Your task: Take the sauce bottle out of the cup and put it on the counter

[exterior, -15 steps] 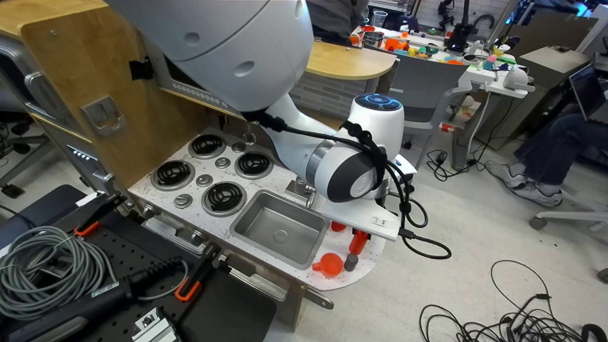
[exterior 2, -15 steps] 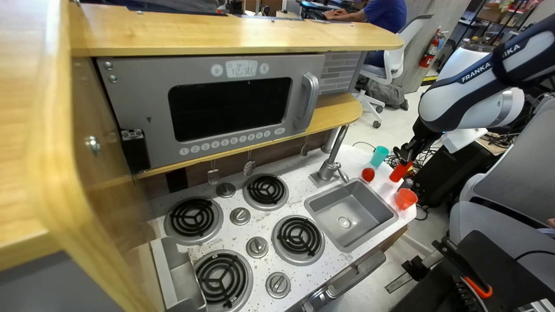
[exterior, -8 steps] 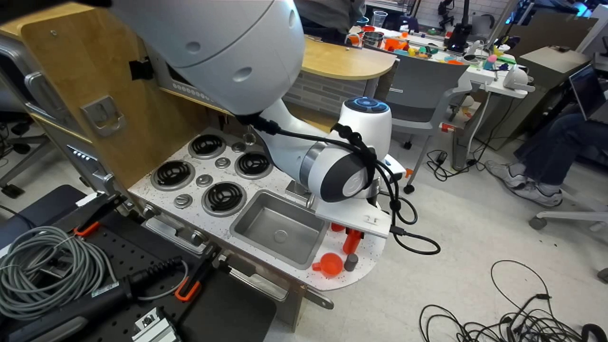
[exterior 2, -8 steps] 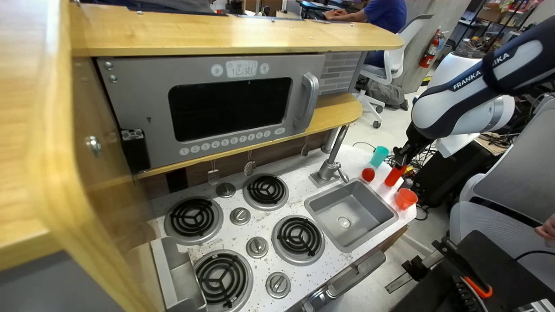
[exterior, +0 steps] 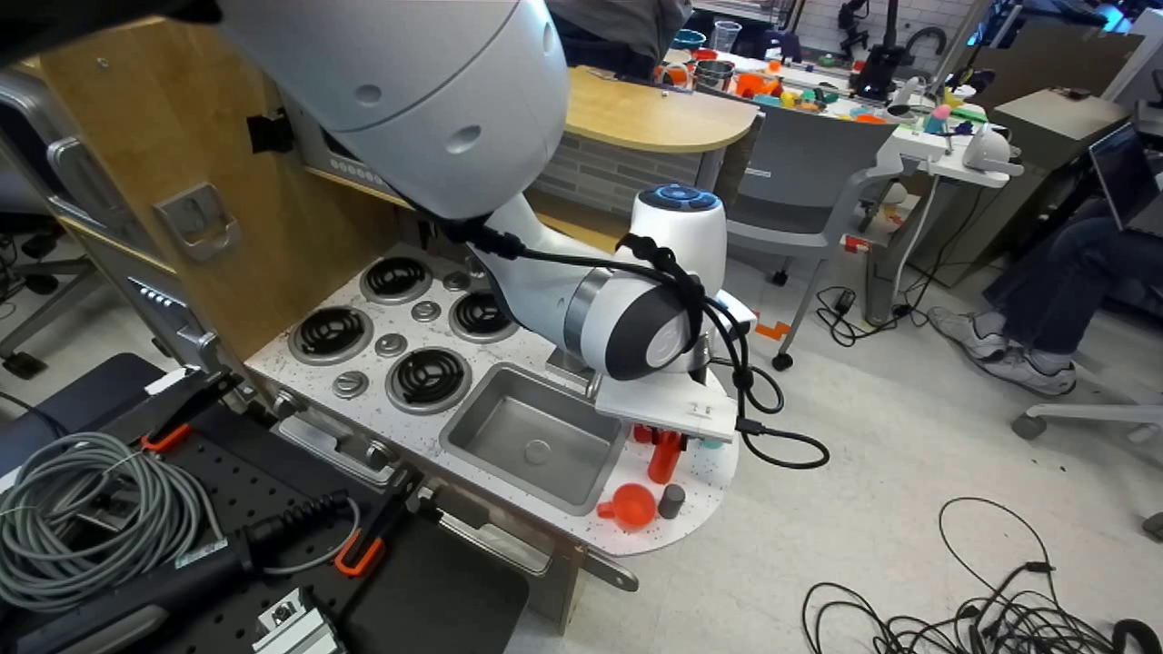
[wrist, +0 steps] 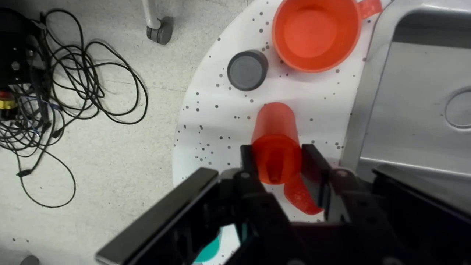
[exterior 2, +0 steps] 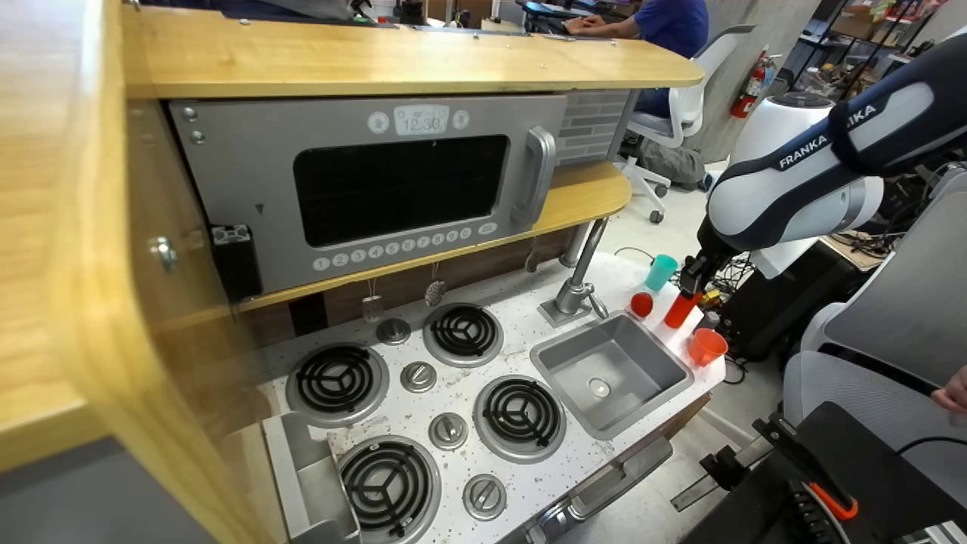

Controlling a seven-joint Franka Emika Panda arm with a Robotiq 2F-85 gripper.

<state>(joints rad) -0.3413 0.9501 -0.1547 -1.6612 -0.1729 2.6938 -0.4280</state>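
The red sauce bottle (exterior: 664,460) is between the fingers of my gripper (exterior 2: 693,290), outside any cup. It also shows in an exterior view (exterior 2: 680,311) and in the wrist view (wrist: 275,119). My gripper (wrist: 278,149) is shut on the bottle, one black finger on each side. The bottle is over the rounded end of the white counter (exterior: 704,495), beside the sink; I cannot tell whether its base touches. An orange cup (wrist: 312,33) with a handle stands near the counter's front edge. A teal cup (exterior 2: 662,272) stands towards the back.
A grey cylinder (wrist: 247,70) stands beside the orange cup. A red rounded item (exterior 2: 641,304) lies close to the bottle, between it and the faucet (exterior 2: 574,291). The grey sink (exterior 2: 612,374) borders this end. The counter's curved edge drops to the floor.
My gripper has moved with the bottle towards the sink and the red item, leftwards in both exterior views. The teal cup now shows partly behind the gripper in an exterior view.
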